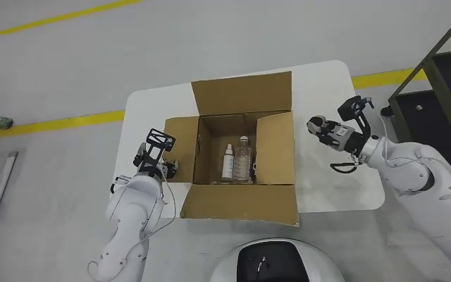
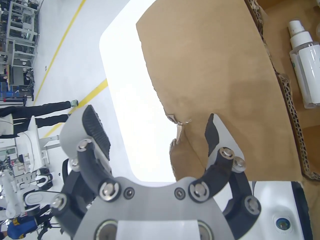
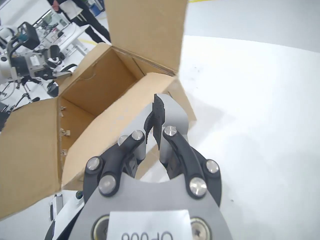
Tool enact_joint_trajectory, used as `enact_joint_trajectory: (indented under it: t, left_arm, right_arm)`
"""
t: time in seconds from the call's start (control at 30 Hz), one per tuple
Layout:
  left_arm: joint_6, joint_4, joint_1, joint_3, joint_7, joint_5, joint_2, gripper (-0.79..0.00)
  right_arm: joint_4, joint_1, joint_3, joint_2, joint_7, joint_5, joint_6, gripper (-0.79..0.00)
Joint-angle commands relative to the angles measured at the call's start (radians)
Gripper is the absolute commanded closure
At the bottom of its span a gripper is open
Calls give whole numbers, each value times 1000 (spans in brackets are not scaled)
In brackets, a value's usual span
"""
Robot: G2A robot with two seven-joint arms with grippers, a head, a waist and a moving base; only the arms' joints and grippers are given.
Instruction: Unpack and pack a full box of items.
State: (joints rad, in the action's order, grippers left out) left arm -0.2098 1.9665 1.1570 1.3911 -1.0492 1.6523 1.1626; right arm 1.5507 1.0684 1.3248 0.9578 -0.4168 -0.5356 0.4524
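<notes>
The left gripper (image 2: 152, 128) gapes wide and empty at a flap of the box (image 2: 212, 51), with a spray bottle (image 2: 303, 58) inside, beyond its fingers. The right gripper (image 3: 155, 116) is pinched together on nothing, just beside the box.

The left gripper (image 2: 150, 116) is spread wide with nothing between its fingers (image 2: 96, 131). One ribbed black pad is over the rounded edge of the white tabletop (image 2: 120, 96). The other is in front of the brown side flap (image 2: 212, 51) of the cardboard box (image 2: 280, 131); whether it touches the flap cannot be told. The flap's near corner is torn and lies between the two fingers. Beyond the flap's corrugated fold edge, a white spray bottle (image 2: 303, 61) with a white spray head is inside the box. Past the tabletop is pale floor (image 2: 82, 8) crossed by a yellow line (image 2: 72, 23).
</notes>
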Motion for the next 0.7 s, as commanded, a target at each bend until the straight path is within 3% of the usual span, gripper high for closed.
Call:
enact_joint_trajectory:
  t: [0.0, 0.2, 0.67]
  left_arm:
    - [3, 2, 1, 4, -3, 0, 0, -785]
    - [1, 18, -4, 26, -6, -6, 1, -785]
    - [-1, 149, -26, 76, -28, -48, 3, -785]
  right_arm:
    - [1, 27, 13, -1, 12, -14, -30, 0]
    - [-39, 34, -46, 14, 17, 15, -50, 0]
    - [-155, -145, -267, 83, 35, 29, -47, 0]
